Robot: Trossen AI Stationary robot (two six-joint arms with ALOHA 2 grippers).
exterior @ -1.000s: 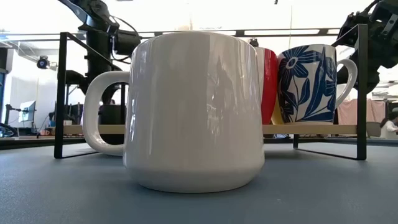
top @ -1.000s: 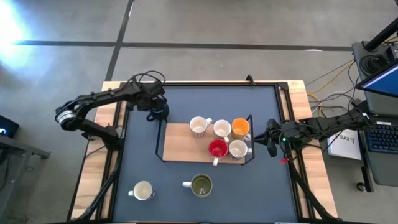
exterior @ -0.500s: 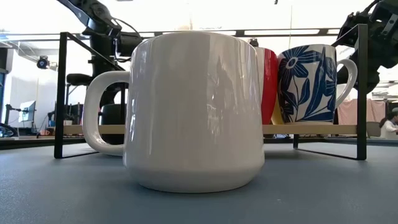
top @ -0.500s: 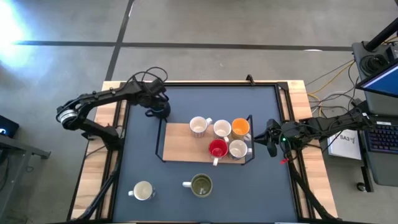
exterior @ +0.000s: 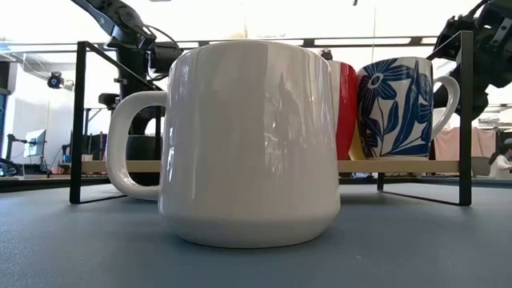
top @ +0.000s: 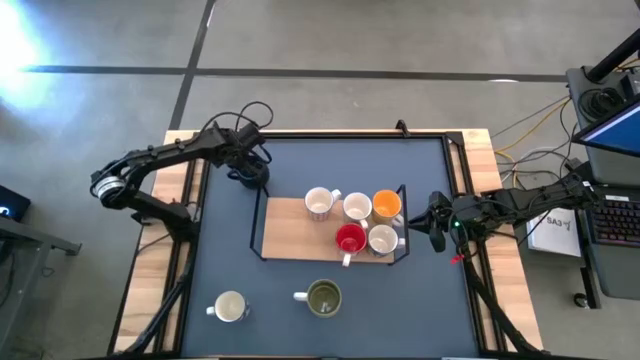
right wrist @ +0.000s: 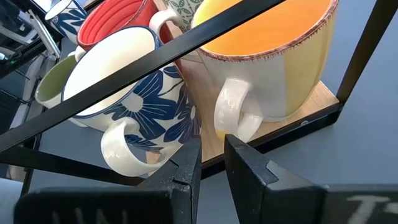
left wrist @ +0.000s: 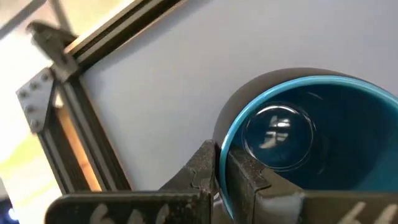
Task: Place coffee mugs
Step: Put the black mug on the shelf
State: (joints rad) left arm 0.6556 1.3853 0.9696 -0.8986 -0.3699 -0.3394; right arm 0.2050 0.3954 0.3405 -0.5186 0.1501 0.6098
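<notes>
My left gripper [top: 250,172] is shut on a dark blue mug [left wrist: 311,143] on the blue mat, just past the far-left corner of the wooden tray [top: 290,235]. Five mugs stand on the tray: two white [top: 319,203] [top: 357,207], one orange [top: 387,205], one red [top: 350,238] and one white with blue flowers [top: 382,239]. A cream mug [top: 230,306] and an olive green mug [top: 323,298] stand on the mat near the near edge. My right gripper [right wrist: 211,158] waits to the right of the tray, its fingers a narrow gap apart. My left gripper pinches the dark blue mug's rim [left wrist: 222,163], one finger [left wrist: 242,177] inside the mug and the other [left wrist: 202,171] outside its wall. The fingers reach down onto the rim from above. The mug's mouth faces up; whether its base rests on the mat I cannot tell.
The tray has a black wire frame [top: 256,225] around it, whose bars [right wrist: 205,37] cross in front of my right gripper. Black rails [left wrist: 74,124] and wooden strips edge the mat. The mat's near-right part [top: 420,310] holds nothing.
My left gripper, shut on the dark blue mug, has drifted a little toward the table's far-left corner, carrying the mug with it. The right arm has kept still.
</notes>
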